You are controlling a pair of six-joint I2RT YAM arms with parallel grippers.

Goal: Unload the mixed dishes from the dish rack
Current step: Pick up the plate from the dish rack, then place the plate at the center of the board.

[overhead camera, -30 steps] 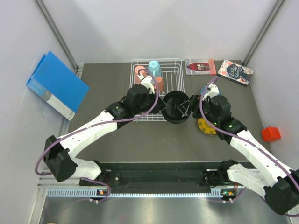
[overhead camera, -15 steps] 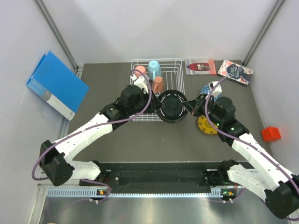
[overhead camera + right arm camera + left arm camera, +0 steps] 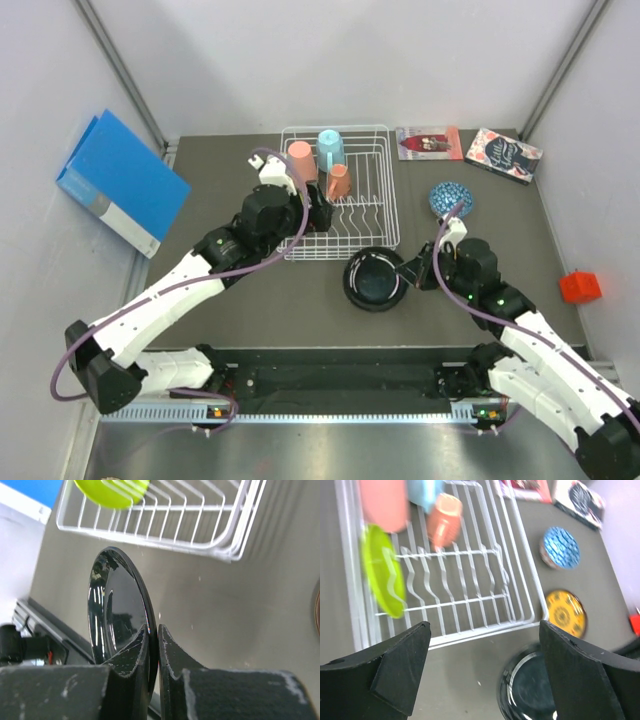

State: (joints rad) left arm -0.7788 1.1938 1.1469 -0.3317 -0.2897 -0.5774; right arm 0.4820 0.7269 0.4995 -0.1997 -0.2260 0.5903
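My right gripper (image 3: 157,640) is shut on the rim of the black plate (image 3: 117,610), holding it roughly flat above the table in front of the dish rack (image 3: 372,215); from above the right gripper (image 3: 408,268) is at the black plate's (image 3: 374,279) right side. The left gripper (image 3: 482,670) is open and empty over the rack's front rim (image 3: 470,630). In the rack stand a lime-green plate (image 3: 382,570), a pink cup (image 3: 300,160), a light blue mug (image 3: 331,148) and a salmon cup (image 3: 340,181). A blue patterned bowl (image 3: 451,197) and a yellow plate (image 3: 565,612) lie on the table to the right.
Two books (image 3: 428,142) (image 3: 503,155) lie at the back right. A blue binder (image 3: 120,182) leans at the left wall. A small red object (image 3: 579,287) sits by the right wall. My right arm covers the yellow plate in the top view.
The right gripper shut on the black plate and the left gripper let go and opened. The plate moved from the rack's right edge to the front; the left arm drew back over the rack.
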